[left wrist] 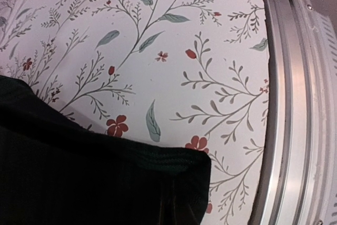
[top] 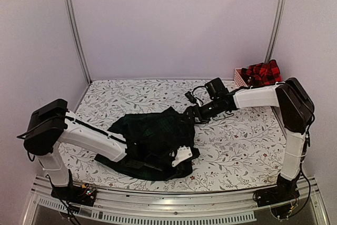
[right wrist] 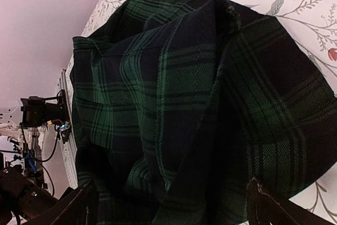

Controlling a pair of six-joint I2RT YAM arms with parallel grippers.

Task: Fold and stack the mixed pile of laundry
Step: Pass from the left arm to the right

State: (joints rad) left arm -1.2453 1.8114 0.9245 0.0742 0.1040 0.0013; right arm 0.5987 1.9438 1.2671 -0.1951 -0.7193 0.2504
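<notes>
Close against my right wrist lens, two dark fingers point(right wrist: 79, 206) stand wide apart at the bottom edge, so my right claw point(right wrist: 172, 183) is open. The dark green tartan piece point(right wrist: 184, 104) fills nearly all the space between and beyond them, rumpled in deep folds, with a strip of the white leaf-patterned table cloth point(right wrist: 310, 19) showing at the upper right.

From above, my right arm reaches in from the right side of the table and that claw point(top: 190, 113) sits at the tartan's far right edge. The tartan point(top: 145, 127) lies in a heap near the middle of the table, slightly toward the front. It spreads toward the near edge.

My left arm stretches low across the front of the heap, and my left claw point(top: 182, 155) grips the tartan at its right front corner. That claw is closed, and my left wrist view shows the dark tartan point(left wrist: 95, 183) with a stitched hem, lying on the table cloth point(left wrist: 174, 72) near the aluminium rail point(left wrist: 287, 130) at the table's front.

The red-and-black checked flannel shirt point(top: 263, 73) is well apart from the heap, bunched in the pink basket point(top: 239, 76) at the far right corner.
</notes>
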